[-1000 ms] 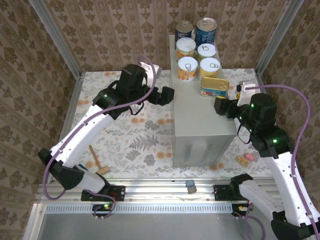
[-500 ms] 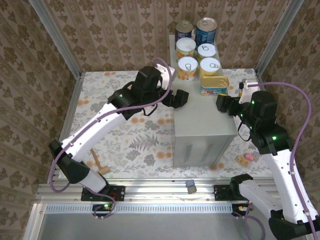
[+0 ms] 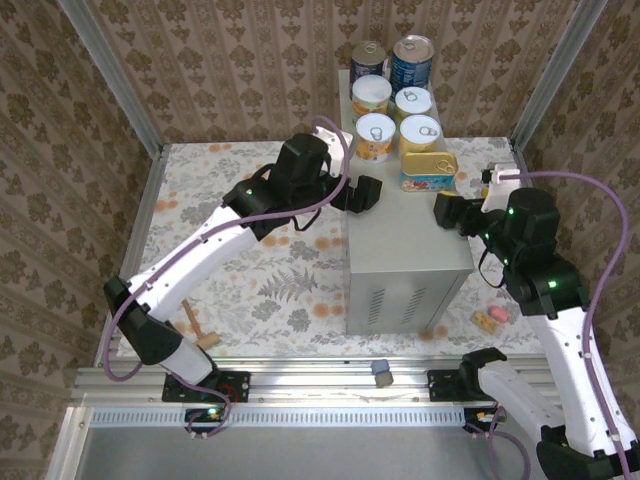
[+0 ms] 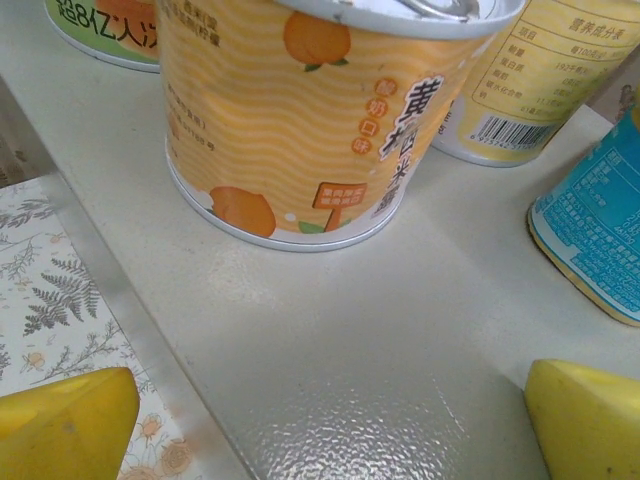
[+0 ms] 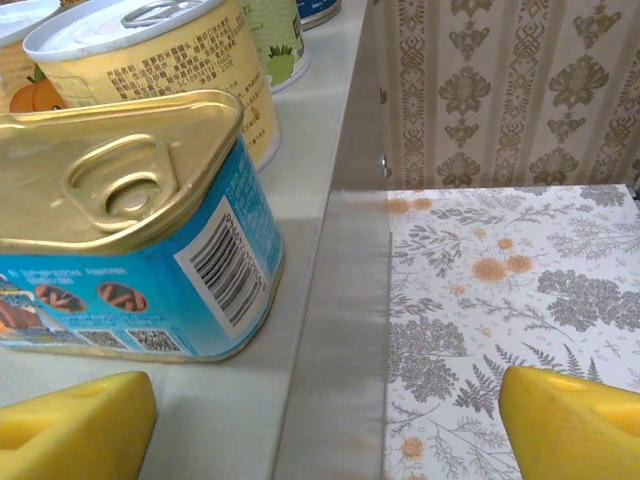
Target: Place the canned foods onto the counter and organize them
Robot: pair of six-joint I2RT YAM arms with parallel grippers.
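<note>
Canned foods (image 3: 413,103): we count seven, all upright on the far part of the worktop (image 3: 400,240), in two rows running away from the arms.
Dark-blue tins (image 3: 412,58) (image 3: 368,57): two, the tallest, at the far end.
Yellow tins (image 3: 371,95) (image 3: 375,136) (image 3: 419,134): four, shorter, with pale pull-tab lids; the left wrist view shows a wavy label with orange fruit on one (image 4: 290,110).
Oblong tin (image 3: 429,170) (image 5: 130,230): one, flat, with a gold pull-ring top and blue sides bearing a barcode; nearest in the right row.
Worktop: one tall light-grey metal box, vent slits on its near face.
Left pincer (image 3: 365,192) (image 4: 325,420): at the worktop's left edge, yellow pads (image 4: 65,420) wide apart, nothing between them, just short of a yellow tin.
Right pincer (image 3: 443,212) (image 5: 320,420): at the right edge, pads (image 5: 570,420) spread wide, gripping nothing, near the oblong tin.
Mallet (image 3: 193,325): one, lying on the floral cloth (image 3: 270,290).
</note>
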